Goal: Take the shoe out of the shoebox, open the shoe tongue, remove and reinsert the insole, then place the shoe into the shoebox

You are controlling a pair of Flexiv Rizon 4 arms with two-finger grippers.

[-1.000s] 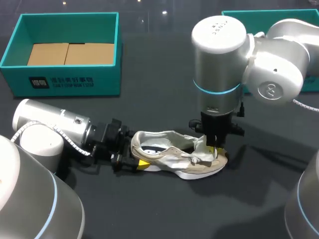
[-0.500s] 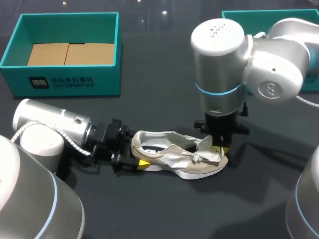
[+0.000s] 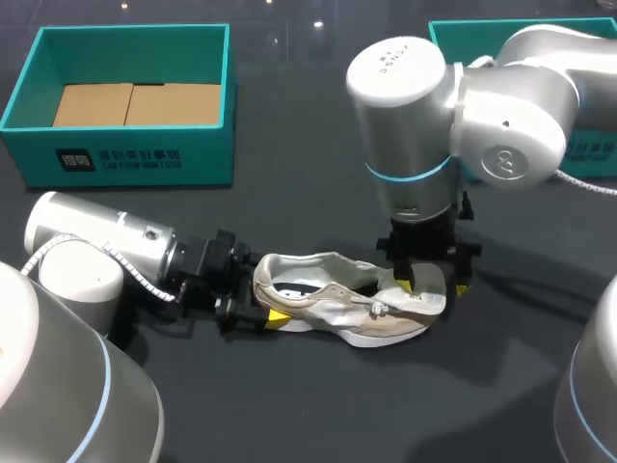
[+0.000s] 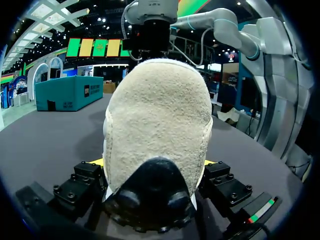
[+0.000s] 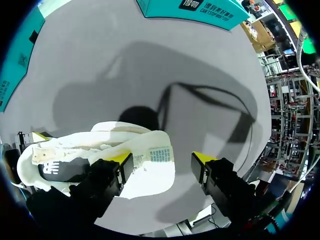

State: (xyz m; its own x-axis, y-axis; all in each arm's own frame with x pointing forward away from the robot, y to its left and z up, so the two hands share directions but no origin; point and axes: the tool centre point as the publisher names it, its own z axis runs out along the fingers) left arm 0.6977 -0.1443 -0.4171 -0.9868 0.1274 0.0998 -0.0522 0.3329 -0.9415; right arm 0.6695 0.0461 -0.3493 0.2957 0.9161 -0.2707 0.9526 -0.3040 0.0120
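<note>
The shoe [image 3: 337, 304] lies on its sole on the dark table [image 3: 318, 405], outside both boxes, heel toward the left arm and toe toward the right arm. The left gripper [image 3: 260, 311] lies low along the table at the heel; in the left wrist view its fingers [image 4: 210, 164] press the beige heel from two sides, so the jaws are closed on the shoe. The right gripper [image 3: 431, 282] hangs vertically over the forefoot. In the right wrist view its jaws stand wide apart – the white tongue [image 5: 155, 150], folded forward over the toe, lies between them and touches only one finger [image 5: 120, 159]; the other finger is clear of it, over bare table. The shoe opening faces up and shows a dark interior [image 3: 289, 287]. A teal shoebox [image 3: 125, 154] with a cardboard insert [image 3: 135, 103] stands at the far left of the table, well apart from the shoe. A second teal box [image 3: 482, 27] stands at the far right, largely hidden behind the right arm.
</note>
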